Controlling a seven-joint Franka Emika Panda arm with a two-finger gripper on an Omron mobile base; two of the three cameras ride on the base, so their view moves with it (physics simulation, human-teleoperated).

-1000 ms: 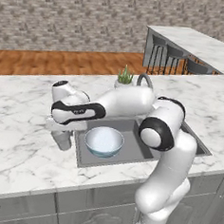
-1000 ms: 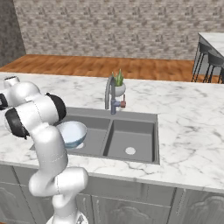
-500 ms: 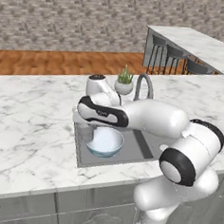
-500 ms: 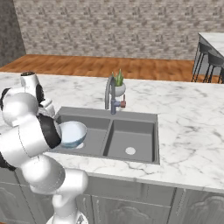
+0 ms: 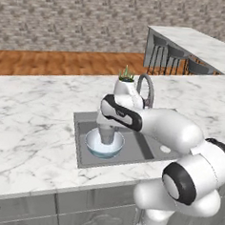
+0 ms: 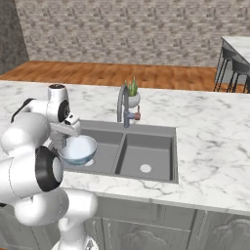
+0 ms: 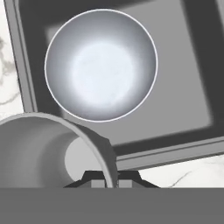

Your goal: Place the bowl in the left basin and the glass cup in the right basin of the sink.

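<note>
Hand view: claw point(image 7: 105, 181) clamped on glass cup point(image 7: 46, 151) rim, carried above bowl point(image 7: 101, 64) already resting in left basin point(image 7: 183, 78), bound rightward.

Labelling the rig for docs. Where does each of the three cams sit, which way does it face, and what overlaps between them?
Left base view: behind the arm's left, looking forward and down at the sink; the white arm rises at lower right, carrying the glass cup over the bowl.
Right base view: behind the arm's right, same sink; arm at lower left, tap and plant pot behind.
Hand view: on the hand, looking down past the cup onto the bowl in the left basin.
Shared: bowl, cup, sink.
</note>
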